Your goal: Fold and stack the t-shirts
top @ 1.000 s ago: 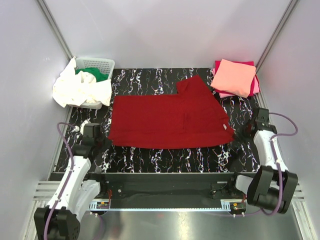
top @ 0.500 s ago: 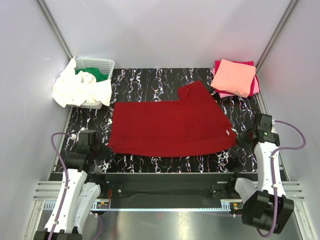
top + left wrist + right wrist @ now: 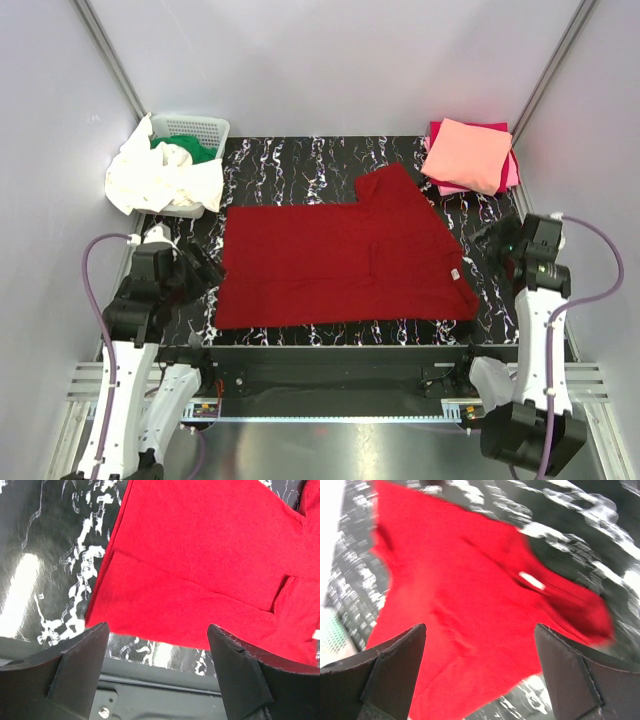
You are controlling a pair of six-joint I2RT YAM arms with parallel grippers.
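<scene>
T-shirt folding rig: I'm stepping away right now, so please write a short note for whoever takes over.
Open and empty: left gripper near the dark red shirt's left edge, right gripper near its right edge. It lies flat mid-table.
Done: salmon pink shirt folded atop magenta shirt, far right.
Left: fold and stack the red one, then white shirt and green shirt at the basket.

The dark red t-shirt (image 3: 340, 260) is matt, soft cloth. The table (image 3: 300, 160) looks glossy, black with white veins. The basket (image 3: 197, 127) is plastic lattice
</scene>
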